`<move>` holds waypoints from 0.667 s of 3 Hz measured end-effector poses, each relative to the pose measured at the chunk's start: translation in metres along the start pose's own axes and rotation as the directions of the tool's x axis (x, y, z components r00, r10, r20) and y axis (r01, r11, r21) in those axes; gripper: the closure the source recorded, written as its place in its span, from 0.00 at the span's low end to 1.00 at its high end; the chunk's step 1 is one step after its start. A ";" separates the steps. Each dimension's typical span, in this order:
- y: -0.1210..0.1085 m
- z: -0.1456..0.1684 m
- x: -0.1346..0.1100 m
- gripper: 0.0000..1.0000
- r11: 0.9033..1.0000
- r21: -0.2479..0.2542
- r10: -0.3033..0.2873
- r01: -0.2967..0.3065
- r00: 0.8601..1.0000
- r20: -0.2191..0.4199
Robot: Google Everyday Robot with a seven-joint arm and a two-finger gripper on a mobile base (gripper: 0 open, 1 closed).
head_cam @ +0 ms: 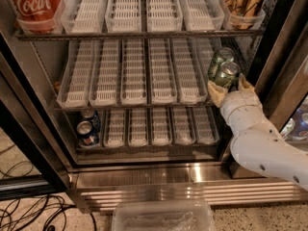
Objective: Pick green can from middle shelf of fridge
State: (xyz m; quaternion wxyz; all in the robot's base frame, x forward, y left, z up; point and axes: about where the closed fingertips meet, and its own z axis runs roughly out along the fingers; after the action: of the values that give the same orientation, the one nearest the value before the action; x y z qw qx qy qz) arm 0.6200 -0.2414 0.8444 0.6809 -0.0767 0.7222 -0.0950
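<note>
Pale-green metal is being flanked at the right end of the middle shelf (134, 88) of the fridge (144, 178). The green can (227, 73), the front one of two, is being bracketed by the pincer (229, 84), whose fingers are being held apart on either side of it.

Middle-shelf worktop (144, 105), lined with white lane trays (101, 76). At 3 o'clock stand the front green can (227, 73) and rear green can (220, 57), with the end effector (230, 87) at the front can's base.
</note>
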 end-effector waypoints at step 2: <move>0.002 0.002 0.001 0.73 1.000 -0.001 0.005 -0.005 1.000 -0.004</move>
State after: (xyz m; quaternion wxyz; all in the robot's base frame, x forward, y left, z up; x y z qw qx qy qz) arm 0.6216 -0.2403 0.8426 0.6795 -0.0749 0.7238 -0.0932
